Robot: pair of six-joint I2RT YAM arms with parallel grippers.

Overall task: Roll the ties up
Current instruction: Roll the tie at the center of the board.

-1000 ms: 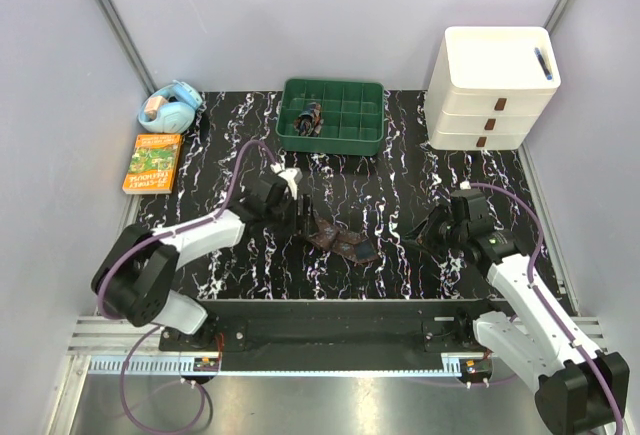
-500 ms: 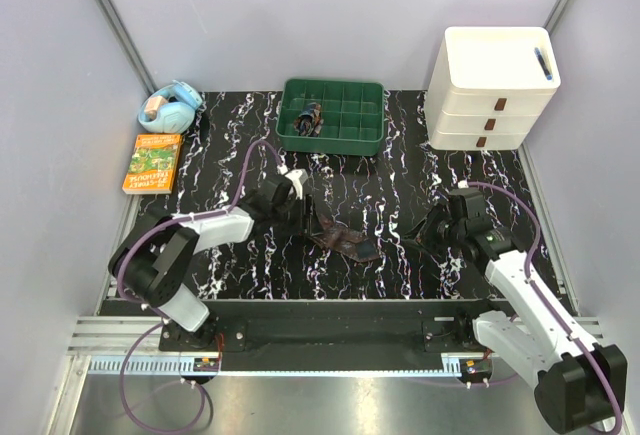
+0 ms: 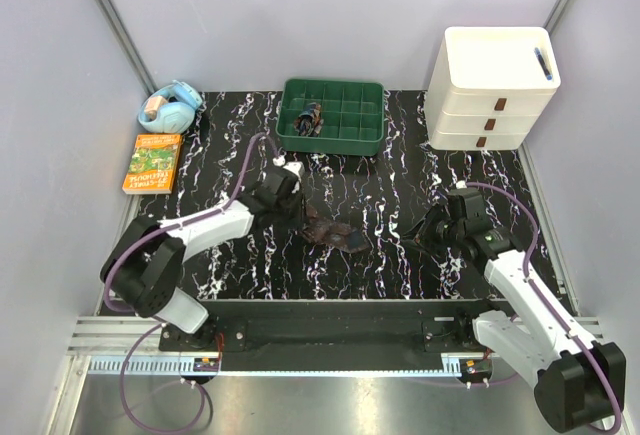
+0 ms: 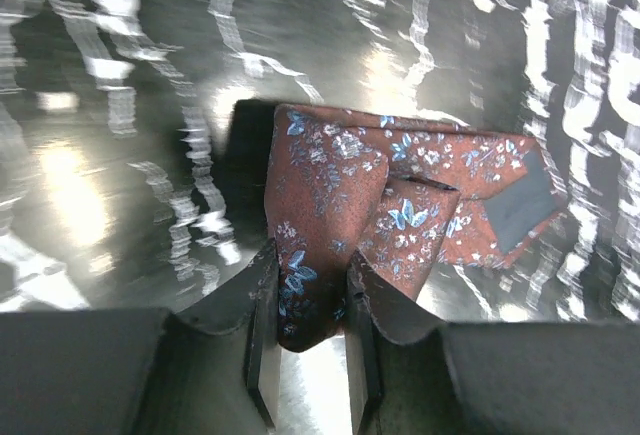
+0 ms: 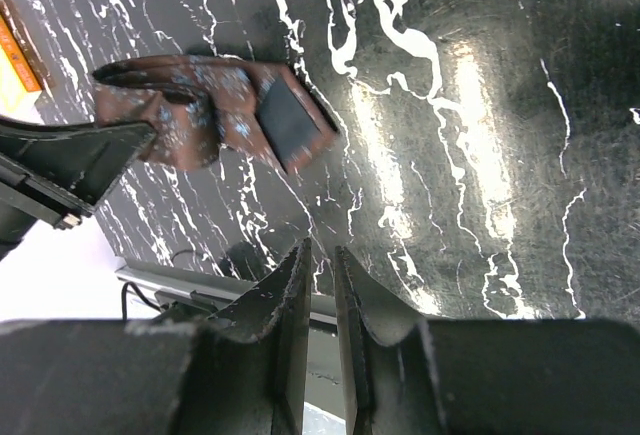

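One of the ties (image 3: 335, 235), reddish-brown with small blue flowers, lies folded in a loose heap mid-table. It shows in the left wrist view (image 4: 330, 170) and at the upper left of the right wrist view (image 5: 200, 105). My left gripper (image 3: 303, 211) is at the heap's left end, its jaws (image 4: 310, 270) shut on a fold of the cloth. My right gripper (image 3: 418, 230) hovers to the right of the tie, apart from it. Its fingers (image 5: 320, 255) stand with only a narrow gap and nothing between them. Another rolled tie (image 3: 311, 118) sits in the green tray.
A green compartment tray (image 3: 335, 145) stands at the back centre. White stacked drawers (image 3: 495, 85) are at the back right. An orange book (image 3: 153, 162) and a pair of light-blue headphones lie at the back left. Purple cables run along both arms.
My left gripper has gone from open to shut on the tie's fold and shifted slightly back. The tie's heap has bunched tighter. The right arm has barely moved.
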